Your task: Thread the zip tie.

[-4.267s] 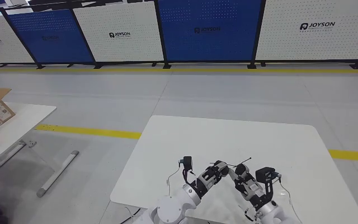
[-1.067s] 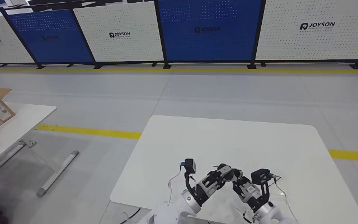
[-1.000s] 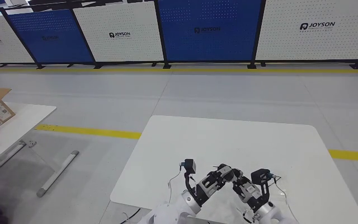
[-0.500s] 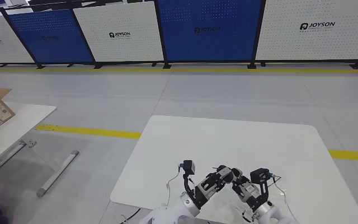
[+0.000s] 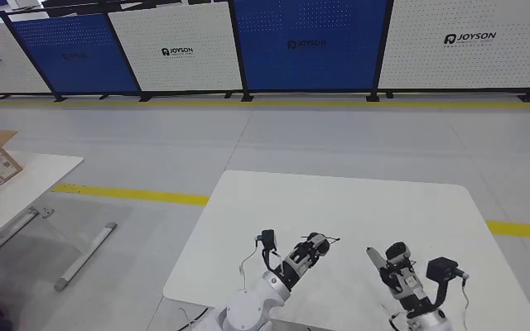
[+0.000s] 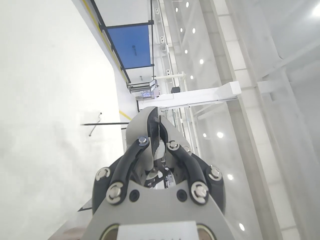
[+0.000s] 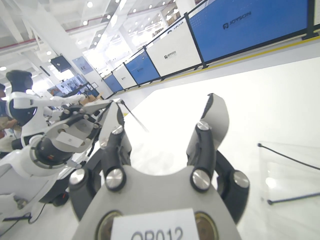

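Observation:
A thin black zip tie point(image 6: 105, 124) sticks out sideways from my left gripper point(image 6: 155, 117), which is shut on one end of it, well above the white table point(image 5: 348, 207). From above, the left gripper point(image 5: 315, 242) hangs over the table's near middle with the zip tie point(image 5: 330, 241) at its tip. My right gripper point(image 7: 165, 103) stands open and holds nothing. It is apart from the left gripper point(image 7: 112, 103), whose zip tie point(image 7: 136, 121) points toward the gap between the two. In the top view the right gripper point(image 5: 386, 251) is off to the right.
Two spare black zip ties point(image 7: 287, 158) lie on a clear sheet point(image 7: 275, 176) on the table beside my right gripper. The near table edge point(image 5: 178, 294) is close behind both arms. Blue and white panels point(image 5: 306, 45) stand far behind.
The two grippers were close together at the table's near middle. Now the right arm has pulled away to the right with its gripper open, and the left gripper has shifted slightly left, keeping the zip tie.

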